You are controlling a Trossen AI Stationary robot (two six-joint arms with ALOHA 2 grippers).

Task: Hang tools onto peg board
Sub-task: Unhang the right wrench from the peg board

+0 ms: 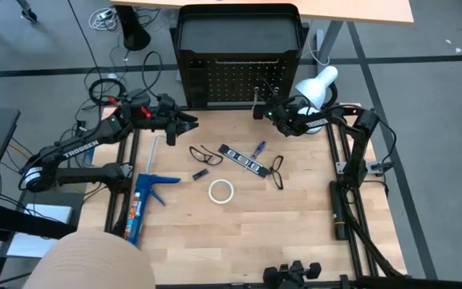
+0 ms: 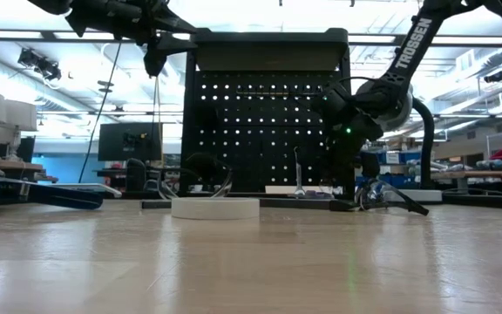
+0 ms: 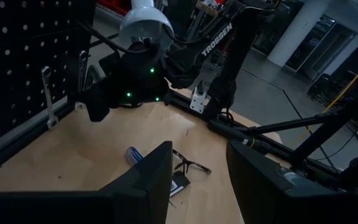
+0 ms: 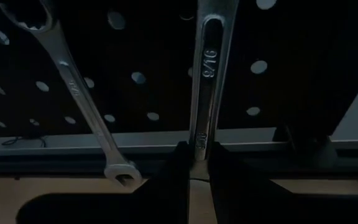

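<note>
The right end effector (image 1: 260, 108) holds a wrench (image 1: 256, 100) against the peg board (image 1: 227, 80).

A robotics lab: behind the peg board (image 2: 264, 122) stand workbenches, a monitor (image 2: 125, 141) and ceiling strip lights.

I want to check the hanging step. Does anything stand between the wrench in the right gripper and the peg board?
Nothing visible does. The right gripper holds the wrench upright directly before the peg board; another wrench hangs tilted beside it, not in its way.
</note>
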